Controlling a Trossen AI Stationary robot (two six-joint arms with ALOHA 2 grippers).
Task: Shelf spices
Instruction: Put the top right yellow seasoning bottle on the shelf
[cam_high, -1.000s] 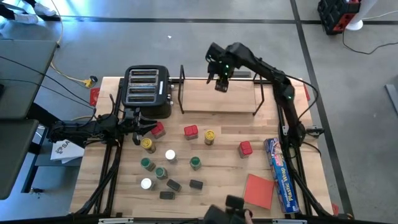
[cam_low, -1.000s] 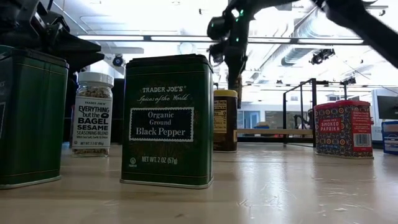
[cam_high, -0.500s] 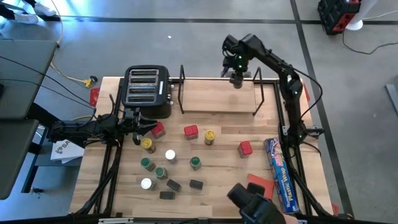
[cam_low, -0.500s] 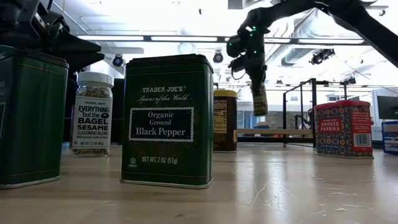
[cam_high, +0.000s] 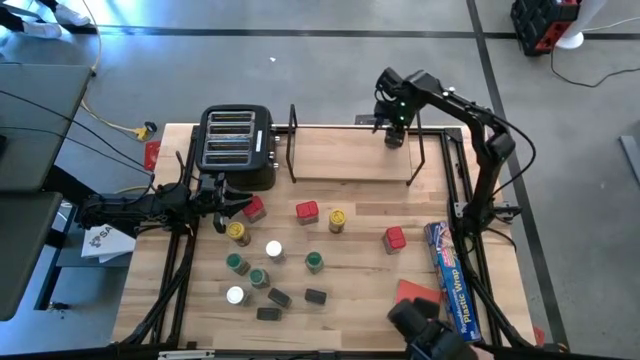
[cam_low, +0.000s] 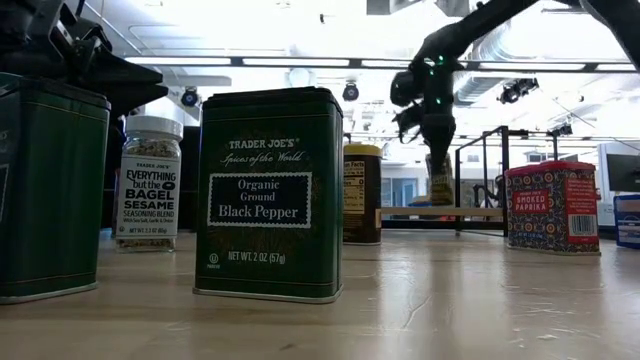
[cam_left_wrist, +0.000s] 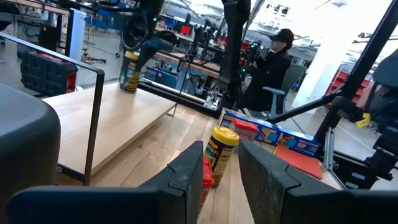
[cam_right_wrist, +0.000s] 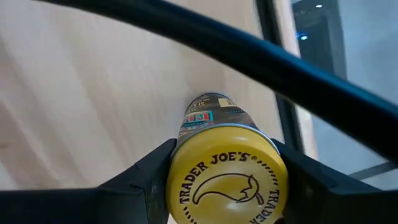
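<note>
since the earlier frames the right arm has swung across the shelf (cam_high: 352, 152) toward its right end, carrying its load with it; the left arm and the spices on the table have not moved.

the right gripper (cam_high: 393, 134) is closed on a yellow-lidded jar (cam_right_wrist: 222, 167), one finger on each side of the lid. the jar hangs over the far right part of the shelf's wooden board, close to the right upright loop. in the low view it sits just above the board level; contact with the board cannot be confirmed.

step in hand: placing this jar on the shelf. the next move likely calls for a short vertical descent until the base seats flat, then release and a straight lift clear of the wire frame.

the jar's long axis is vertical, lid up into the gripper, base pointing down at the board.

the left gripper (cam_left_wrist: 222, 168) waits well above the table beside the toaster (cam_high: 237, 146), fingers slightly apart and holding nothing, facing a yellow-capped jar (cam_left_wrist: 222, 154). the remaining spices stand on the table in front of the shelf.
</note>
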